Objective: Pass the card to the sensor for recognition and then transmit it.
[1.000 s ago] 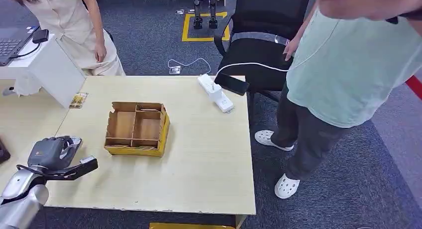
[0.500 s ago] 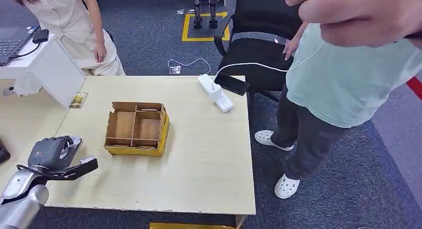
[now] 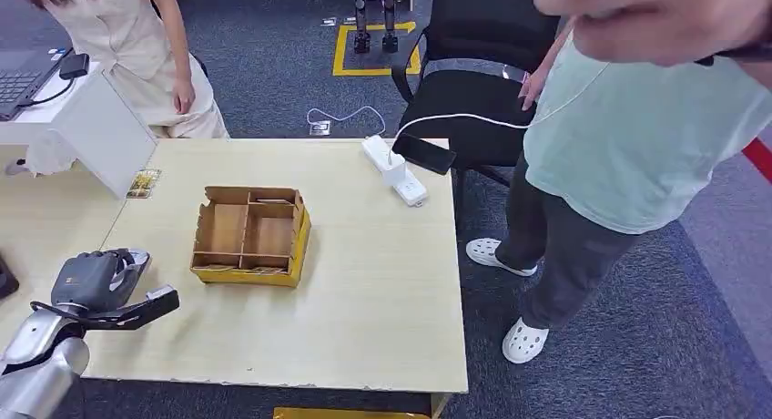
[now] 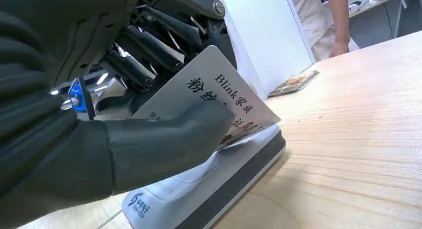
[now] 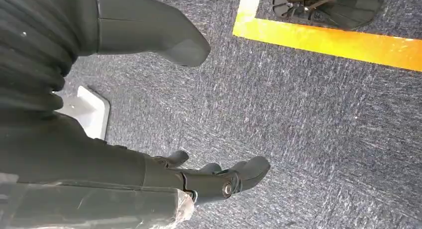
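Note:
My left hand (image 3: 91,278) is at the table's near left corner and pinches a white card (image 4: 209,97) with black printed characters between thumb and fingers. The card is held tilted just over a white, grey-edged sensor pad (image 4: 199,189) on the wooden table; in the head view the sensor (image 3: 137,260) peeks out from under the hand. Whether card and sensor touch I cannot tell. My right hand (image 5: 199,104) hangs above the carpet with its fingers apart and nothing in it.
A yellow cardboard divider box (image 3: 250,235) stands mid-table. A white power strip (image 3: 393,168) and a dark phone (image 3: 423,153) lie at the far edge. One person stands right of the table (image 3: 628,137), another at the far left (image 3: 137,45). A small picture card (image 3: 143,183) lies far left.
My left hand and the card have not moved. Only a person's blurred hand at the top right of the head view has shifted.

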`<state>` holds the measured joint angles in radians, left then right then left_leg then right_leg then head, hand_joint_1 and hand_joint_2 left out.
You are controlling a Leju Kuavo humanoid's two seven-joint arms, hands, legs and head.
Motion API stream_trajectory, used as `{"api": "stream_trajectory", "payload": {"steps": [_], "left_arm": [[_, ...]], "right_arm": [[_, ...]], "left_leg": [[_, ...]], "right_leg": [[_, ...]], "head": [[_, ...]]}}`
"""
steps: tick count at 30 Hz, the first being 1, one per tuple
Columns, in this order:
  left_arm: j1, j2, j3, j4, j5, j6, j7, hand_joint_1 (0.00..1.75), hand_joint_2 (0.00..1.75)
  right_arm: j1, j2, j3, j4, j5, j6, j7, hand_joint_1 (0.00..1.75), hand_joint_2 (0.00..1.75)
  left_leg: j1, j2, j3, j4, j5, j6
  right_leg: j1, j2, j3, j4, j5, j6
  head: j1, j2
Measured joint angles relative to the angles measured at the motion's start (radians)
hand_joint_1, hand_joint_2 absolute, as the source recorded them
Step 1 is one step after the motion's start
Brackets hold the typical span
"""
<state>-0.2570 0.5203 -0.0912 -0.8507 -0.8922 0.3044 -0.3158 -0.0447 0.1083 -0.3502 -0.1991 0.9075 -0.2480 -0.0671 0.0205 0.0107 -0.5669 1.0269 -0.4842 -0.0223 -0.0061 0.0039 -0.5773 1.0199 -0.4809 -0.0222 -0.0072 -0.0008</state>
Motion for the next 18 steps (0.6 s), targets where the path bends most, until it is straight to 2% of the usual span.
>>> {"api": "stream_trajectory", "payload": {"steps": [18], "left_arm": [[0.000,-0.001,0.000,0.000,0.000,0.000,0.000,1.75,1.75]], "right_arm": [[0.000,0.000,0.000,0.000,0.000,0.000,0.000,0.00,1.75]], "left_leg": [[0.000,0.000,0.000,0.000,0.000,0.000]], "right_leg": [[0.000,0.000,0.000,0.000,0.000,0.000]], "head": [[0.000,0.000]]}}
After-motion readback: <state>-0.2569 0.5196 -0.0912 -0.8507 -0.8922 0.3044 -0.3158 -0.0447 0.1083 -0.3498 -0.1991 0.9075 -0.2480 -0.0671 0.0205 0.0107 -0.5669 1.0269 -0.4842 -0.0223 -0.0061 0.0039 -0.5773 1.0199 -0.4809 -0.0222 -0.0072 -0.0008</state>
